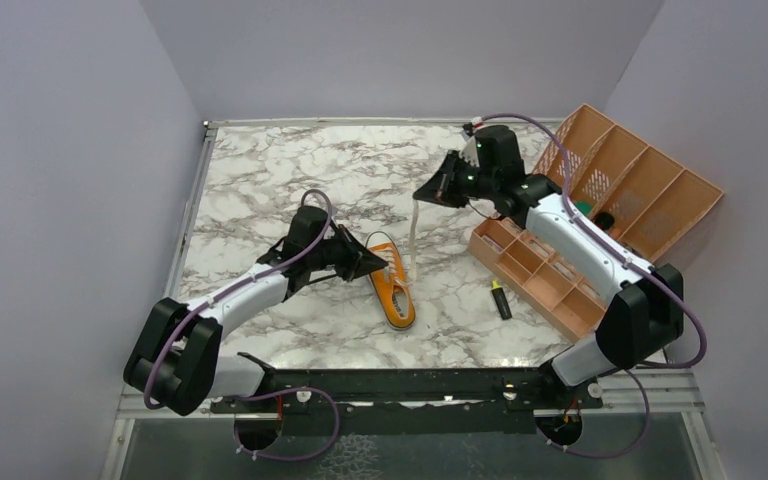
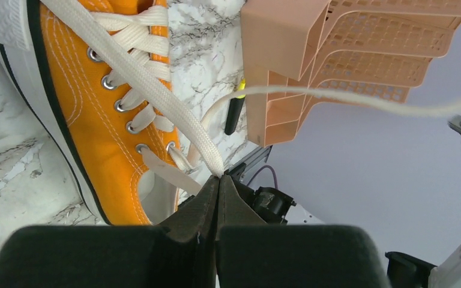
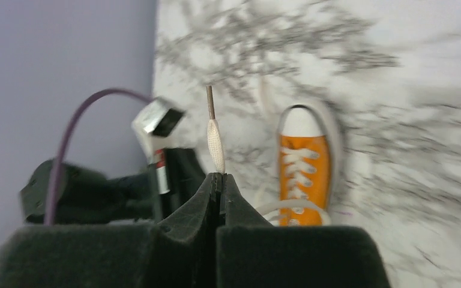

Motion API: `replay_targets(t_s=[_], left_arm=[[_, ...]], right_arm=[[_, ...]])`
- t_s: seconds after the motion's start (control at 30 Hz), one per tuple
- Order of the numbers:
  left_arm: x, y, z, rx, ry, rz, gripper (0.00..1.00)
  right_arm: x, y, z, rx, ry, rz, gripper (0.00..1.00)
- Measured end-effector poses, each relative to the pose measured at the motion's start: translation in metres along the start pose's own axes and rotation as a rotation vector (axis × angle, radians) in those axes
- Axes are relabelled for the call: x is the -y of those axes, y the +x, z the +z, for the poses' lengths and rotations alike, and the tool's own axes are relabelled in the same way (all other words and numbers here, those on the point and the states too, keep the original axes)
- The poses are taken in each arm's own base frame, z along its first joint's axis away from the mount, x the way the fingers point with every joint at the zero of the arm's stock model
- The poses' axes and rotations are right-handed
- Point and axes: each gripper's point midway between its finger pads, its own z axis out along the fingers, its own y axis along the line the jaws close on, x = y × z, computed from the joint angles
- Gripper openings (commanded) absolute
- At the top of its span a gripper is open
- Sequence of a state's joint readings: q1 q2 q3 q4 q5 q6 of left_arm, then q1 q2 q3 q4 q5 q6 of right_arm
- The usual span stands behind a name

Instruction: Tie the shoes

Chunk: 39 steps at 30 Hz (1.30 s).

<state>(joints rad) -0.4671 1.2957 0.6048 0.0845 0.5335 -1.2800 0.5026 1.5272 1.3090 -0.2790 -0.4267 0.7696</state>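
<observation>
Seemingly light and slide-prone, the small orange canvas sneaker with white sole [image 1: 394, 290] lies mid-frame on the marble table [image 1: 260, 180]; its limp flat white laces [image 2: 156, 103] suit end grips (left tool [image 2: 219, 179] and right tool [image 3: 216, 176] each clamped tight on one)

Count was: 1 orange sneaker [image 1: 393, 285], 1 white lace [image 1: 415, 232], 2 peach organizer trays [image 1: 535, 270], 1 black-yellow marker [image 1: 500, 299].

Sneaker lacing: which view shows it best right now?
Left wrist: the sneaker fills the left part of the frame, with its eyelets and laces sharp. Top external shows the whole sneaker, but small. Right wrist shows it blurred and far off.
</observation>
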Motion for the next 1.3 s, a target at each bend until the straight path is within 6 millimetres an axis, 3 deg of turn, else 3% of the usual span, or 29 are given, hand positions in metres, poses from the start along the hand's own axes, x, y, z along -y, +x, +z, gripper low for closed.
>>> replay_targets(t_s=[0.03, 0.13, 0.2, 0.4, 0.57, 0.6, 0.63, 0.7, 0.8, 0.93, 1.3], left_arm=[[0.002, -0.001, 0.000, 0.001, 0.001, 0.012, 0.00], [0.007, -0.003, -0.001, 0.002, -0.004, 0.049, 0.00], [0.010, -0.004, -0.001, 0.002, -0.011, 0.075, 0.00], [0.011, -0.009, -0.002, 0.004, -0.052, 0.162, 0.00], [0.004, -0.010, -0.004, -0.004, -0.101, 0.219, 0.00], [0.002, -0.012, -0.006, 0.001, -0.125, 0.255, 0.00], [0.001, -0.012, -0.006, 0.000, -0.127, 0.256, 0.00], [-0.001, -0.011, -0.007, -0.003, -0.135, 0.260, 0.00], [-0.004, -0.010, -0.007, -0.010, -0.146, 0.258, 0.00], [-0.004, -0.009, -0.008, -0.014, -0.146, 0.255, 0.00], [-0.012, 0.002, -0.010, -0.066, -0.147, 0.249, 0.00]], right_arm=[[0.015, -0.004, -0.005, 0.017, 0.066, 0.021, 0.02], [0.065, -0.010, -0.021, 0.041, 0.265, 0.028, 0.20], [0.092, -0.003, -0.029, 0.015, 0.361, -0.014, 0.28], [0.130, 0.039, -0.043, -0.159, 0.459, -0.223, 0.45], [0.124, 0.063, -0.052, -0.249, 0.353, -0.554, 0.45], [0.112, 0.096, -0.059, -0.345, 0.121, -0.835, 0.45], [0.111, 0.098, -0.059, -0.349, 0.113, -0.843, 0.45], [0.117, 0.110, -0.052, -0.380, -0.005, -1.022, 0.44], [0.142, 0.140, -0.046, -0.476, -0.143, -1.205, 0.43], [0.157, 0.168, -0.034, -0.548, -0.315, -1.320, 0.44], [0.167, 0.184, 0.000, -0.463, -0.438, -1.498, 0.42]])
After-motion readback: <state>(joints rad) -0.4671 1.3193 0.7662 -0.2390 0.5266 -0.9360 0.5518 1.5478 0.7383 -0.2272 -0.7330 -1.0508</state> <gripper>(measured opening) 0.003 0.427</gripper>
